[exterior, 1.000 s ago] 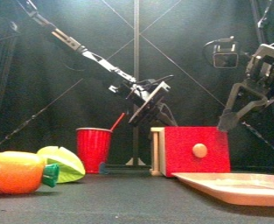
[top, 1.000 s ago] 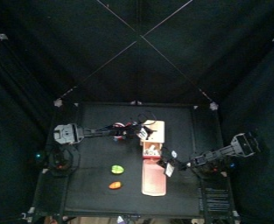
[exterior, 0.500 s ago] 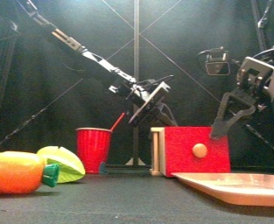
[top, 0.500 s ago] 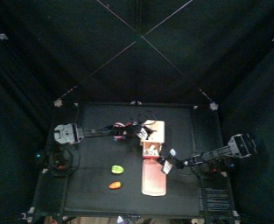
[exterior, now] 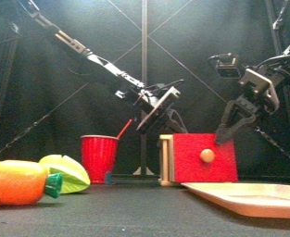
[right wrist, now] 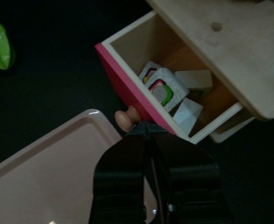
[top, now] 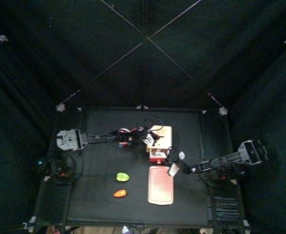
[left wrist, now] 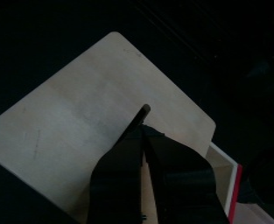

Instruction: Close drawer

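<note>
Two items lie nearest the front edge: a pink tray (exterior: pixel 252 193) and, at its 9 o'clock, orange and green toy foods (exterior: pixel 33 178), both clear of the work. Behind the tray, the drawer (right wrist: pixel 163 74) stands pulled out toward 6 o'clock from the cream cabinet (left wrist: pixel 80 114), holding several small blocks (right wrist: pixel 165 87). The right gripper (right wrist: pixel 143 131), jaws together, points at the knob (right wrist: pixel 126 117), we judge ready to push. The left gripper (left wrist: pixel 143 114), jaws together, bears on the cabinet top, likely to steady it.

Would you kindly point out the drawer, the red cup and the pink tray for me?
drawer (exterior: pixel 207 157): front view, on its red front panel.
red cup (exterior: pixel 99 155): front view, on its side wall.
pink tray (top: pixel 159 189): top view, on its bare floor.
</note>
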Controlling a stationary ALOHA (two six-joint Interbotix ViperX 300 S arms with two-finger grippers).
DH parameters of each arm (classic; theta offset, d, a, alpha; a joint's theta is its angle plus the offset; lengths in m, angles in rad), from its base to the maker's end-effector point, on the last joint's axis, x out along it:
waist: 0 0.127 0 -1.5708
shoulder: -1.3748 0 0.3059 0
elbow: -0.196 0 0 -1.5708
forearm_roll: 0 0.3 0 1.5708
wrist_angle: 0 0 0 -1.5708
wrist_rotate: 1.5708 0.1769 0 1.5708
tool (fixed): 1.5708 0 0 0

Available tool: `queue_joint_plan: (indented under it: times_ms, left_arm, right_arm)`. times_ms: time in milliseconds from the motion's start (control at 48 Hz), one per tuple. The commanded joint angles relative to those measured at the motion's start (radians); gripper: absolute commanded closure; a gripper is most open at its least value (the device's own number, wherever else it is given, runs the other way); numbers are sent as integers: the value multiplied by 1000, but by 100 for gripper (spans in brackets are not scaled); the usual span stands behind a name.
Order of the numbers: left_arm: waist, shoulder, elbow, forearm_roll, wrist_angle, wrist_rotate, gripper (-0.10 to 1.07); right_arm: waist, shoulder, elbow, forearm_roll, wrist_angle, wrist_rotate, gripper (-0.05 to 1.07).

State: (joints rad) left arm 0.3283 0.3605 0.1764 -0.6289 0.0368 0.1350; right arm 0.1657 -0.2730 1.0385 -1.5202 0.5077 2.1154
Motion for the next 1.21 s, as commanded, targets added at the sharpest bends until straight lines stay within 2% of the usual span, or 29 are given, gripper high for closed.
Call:
queue_joint_plan:
  times_ms: [0,333,729,896,1188]
  left_arm:
    - [6,-5,-8,5,3,2,56]
    - [6,-11,-8,5,5,3,56]
    - [6,-12,-6,6,6,2,56]
    - [5,-14,-5,6,6,3,56]
    - [5,-14,-5,5,6,2,56]
  right_arm:
    - [-20,-9,-20,-3,41,8,86]
    - [-75,43,-41,-8,69,9,86]
    - [-110,173,-137,-60,114,6,86]
    - [-110,189,-146,-58,170,6,86]
    - [-110,209,-155,-51,176,8,86]
